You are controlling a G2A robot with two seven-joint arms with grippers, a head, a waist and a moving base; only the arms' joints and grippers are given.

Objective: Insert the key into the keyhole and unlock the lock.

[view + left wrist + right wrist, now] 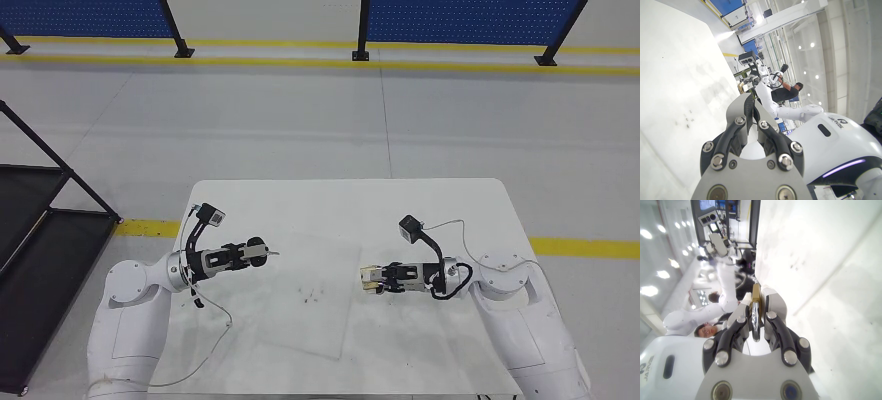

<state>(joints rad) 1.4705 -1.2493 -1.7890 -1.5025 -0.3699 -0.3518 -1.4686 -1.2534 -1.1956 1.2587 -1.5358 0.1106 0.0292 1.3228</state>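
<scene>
My left gripper (258, 254) hangs above the left half of the table, shut on a thin silver key (271, 254) whose tip sticks out toward the other arm. In the left wrist view its fingers (748, 106) are pressed together and the key is hard to make out. My right gripper (368, 279) is above the right half, shut on a brass padlock (755, 294). The padlock's silver shackle (755, 321) points back toward the wrist. The padlock (743, 87) faces the left gripper across a gap. Key and lock are apart.
The white table (440, 205) carries a thin white sheet (310, 325) in its middle, with small dark specks (315, 294) between the two grippers. A black rack (40, 250) stands on the floor off the table's left side.
</scene>
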